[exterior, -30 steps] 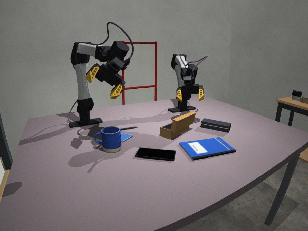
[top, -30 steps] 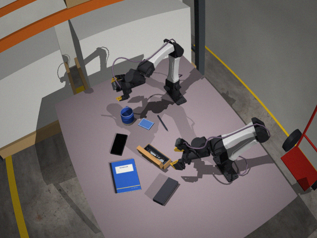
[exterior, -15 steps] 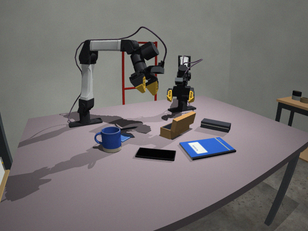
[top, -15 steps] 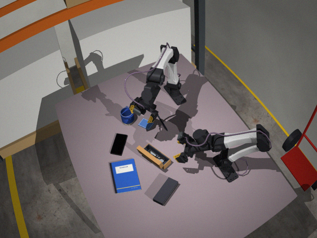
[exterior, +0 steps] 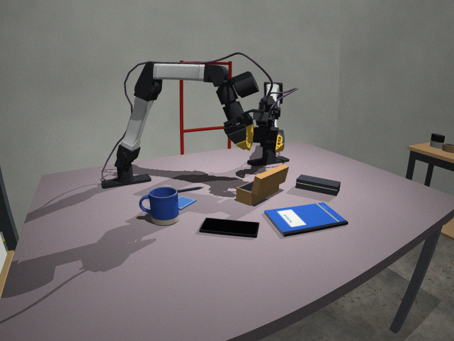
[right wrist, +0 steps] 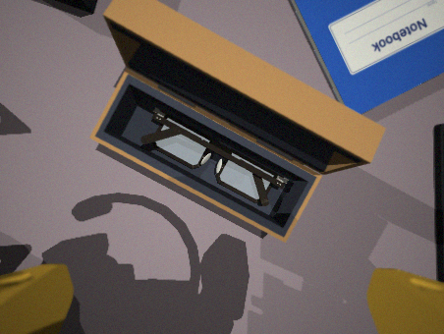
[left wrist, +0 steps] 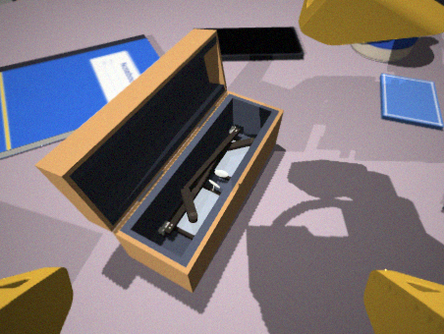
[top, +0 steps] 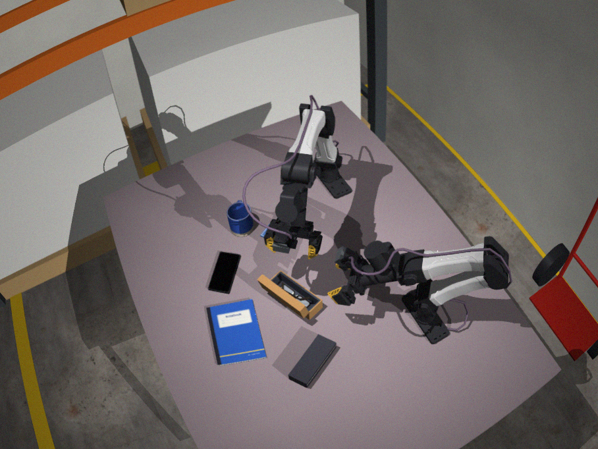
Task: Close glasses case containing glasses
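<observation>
Top: wood-coloured case [top: 316,309] [exterior: 245,196] [left wrist: 236,216] [right wrist: 182,189], long axis diagonal; my left hand [top: 336,279] [exterior: 267,144] [left wrist: 219,281] is nearer, just right of it; right hand [top: 290,250] [exterior: 246,143] [left wrist: 363,22] [right wrist: 221,300] above its open side. Exterior: lid [top: 280,293] [exterior: 269,179] [left wrist: 147,103] [right wrist: 246,79] up. Left wrist: wide open, nothing held; dark lining. Right wrist: also wide, holding nothing; brown-framed glasses [top: 301,301] [left wrist: 211,159] [right wrist: 236,158] inside.

The glasses [top: 296,294] [left wrist: 208,184] [right wrist: 211,152] lie inside the open case [top: 314,309] [exterior: 244,195] [left wrist: 196,272] [right wrist: 305,206].

Both arms bent; left end effector [top: 336,278] [exterior: 266,141] [left wrist: 220,301], right end effector [top: 290,248] [exterior: 246,141] [left wrist: 373,21] [right wrist: 221,301] wide open, angled down.
</observation>
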Tool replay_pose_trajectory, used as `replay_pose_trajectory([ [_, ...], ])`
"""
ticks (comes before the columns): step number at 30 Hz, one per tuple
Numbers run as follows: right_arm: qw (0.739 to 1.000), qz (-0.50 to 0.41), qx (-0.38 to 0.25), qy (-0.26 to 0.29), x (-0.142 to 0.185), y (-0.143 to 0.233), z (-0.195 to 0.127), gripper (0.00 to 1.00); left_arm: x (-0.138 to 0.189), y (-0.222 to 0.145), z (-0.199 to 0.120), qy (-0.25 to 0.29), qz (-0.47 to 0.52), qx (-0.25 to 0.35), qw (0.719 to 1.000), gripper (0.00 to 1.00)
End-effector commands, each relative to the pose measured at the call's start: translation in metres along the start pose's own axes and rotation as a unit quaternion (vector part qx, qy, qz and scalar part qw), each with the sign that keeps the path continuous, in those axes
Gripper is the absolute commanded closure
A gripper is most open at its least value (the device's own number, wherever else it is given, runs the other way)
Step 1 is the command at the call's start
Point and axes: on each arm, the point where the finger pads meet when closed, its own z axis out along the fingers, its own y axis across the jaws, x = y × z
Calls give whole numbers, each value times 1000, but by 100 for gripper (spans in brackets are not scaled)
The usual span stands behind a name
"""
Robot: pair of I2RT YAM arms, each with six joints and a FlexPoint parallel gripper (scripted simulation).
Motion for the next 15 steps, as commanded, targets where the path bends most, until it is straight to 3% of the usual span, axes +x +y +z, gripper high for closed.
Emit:
replay_pose_trajectory([
  [1, 1000, -8, -16, -6, -9, 10, -6, 0, 11, 0, 1, 14, -4, -2, 1000, 0],
  [14, 1000, -5, -15, -20, -13, 7, -16, 0, 3, 1, -1, 6, -5, -4, 1000, 0],
  [15, 999, -11, -23, -24, -14, 10, -16, 11, 3, 1, -1, 6, -5, -4, 1000, 0],
])
